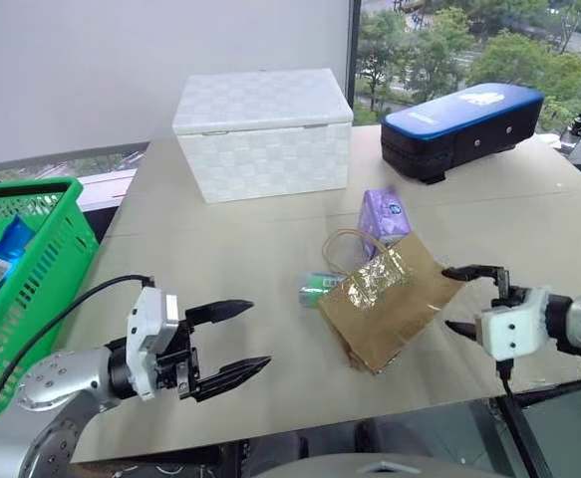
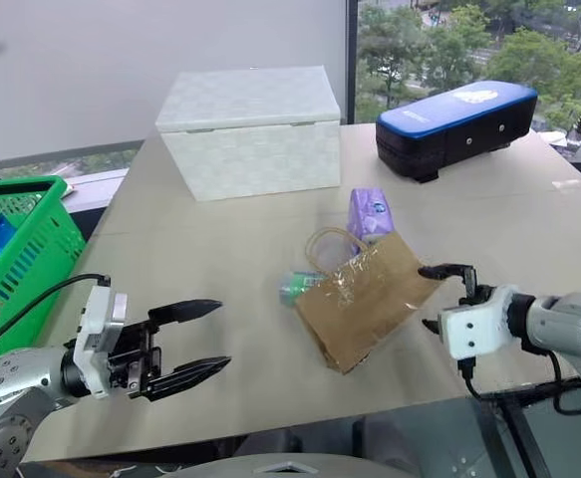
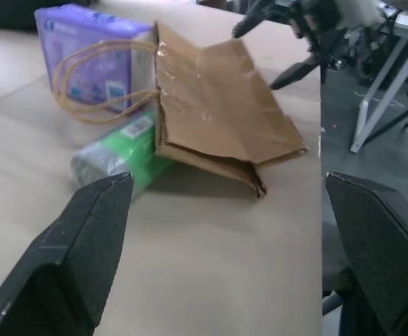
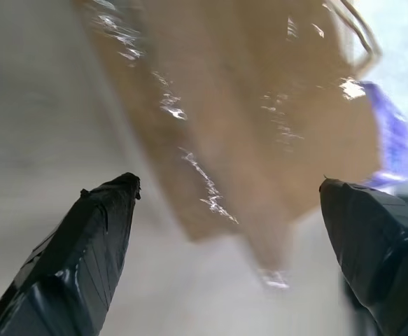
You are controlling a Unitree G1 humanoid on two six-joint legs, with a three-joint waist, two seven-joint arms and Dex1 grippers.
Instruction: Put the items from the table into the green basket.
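One brown paper bag (image 1: 390,299) lies over the green-and-white pack (image 1: 318,290), touching the lilac pack (image 1: 383,215).

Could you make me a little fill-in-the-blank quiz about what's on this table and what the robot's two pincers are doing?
1. The brown paper bag lies partly over the green-and-white cylindrical pack and beside the ____ soft pack.
2. Both the left pincer and the right pincer are ____ and hold nothing.
3. The basket at the table's left edge is ____ in colour.
4. Nearest the paper bag is the ____ pincer.

Missing words: purple; open; green; right
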